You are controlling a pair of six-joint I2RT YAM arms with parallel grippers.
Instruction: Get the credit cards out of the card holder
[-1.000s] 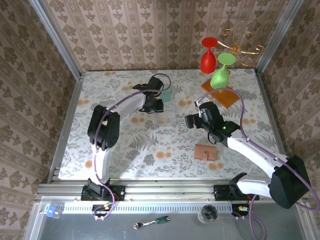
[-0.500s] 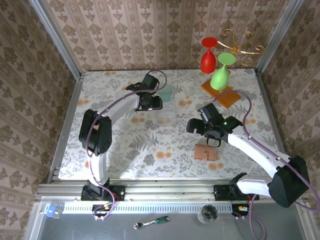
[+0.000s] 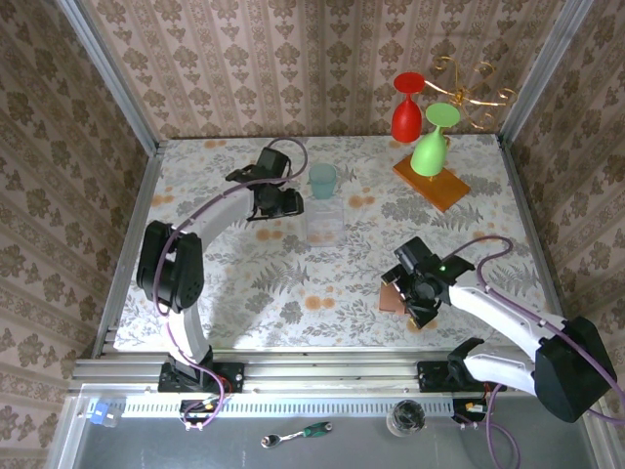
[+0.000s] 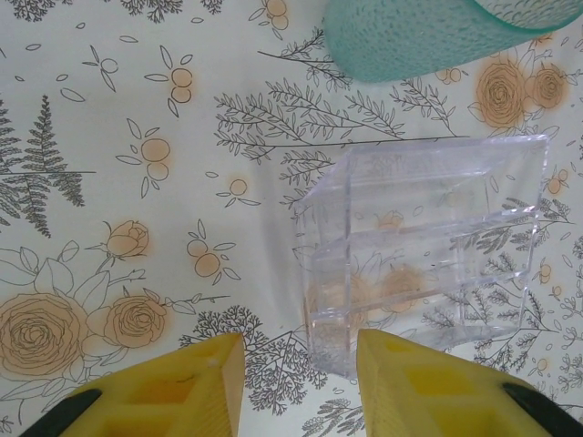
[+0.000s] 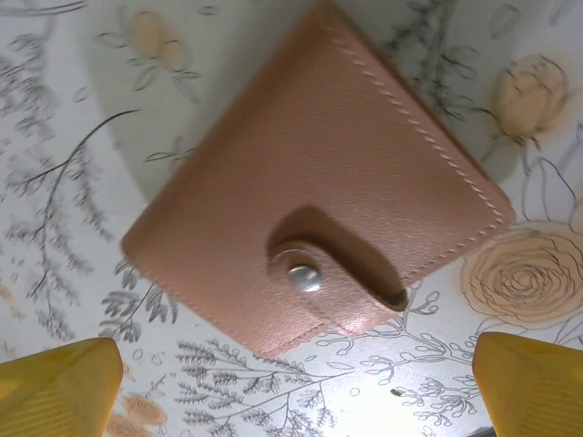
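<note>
Right wrist, one closed card holder (image 5: 310,191)

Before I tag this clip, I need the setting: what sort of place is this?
Likely a staged robot test booth, not a home: wallpapered panels on a metal frame surround a floral-covered table with a mounting rail along its near edge.

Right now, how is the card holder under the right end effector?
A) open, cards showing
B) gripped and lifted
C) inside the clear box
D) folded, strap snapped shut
D: the card holder is folded with its strap fastened by the metal snap, and the right end effector stands open above it.
</note>
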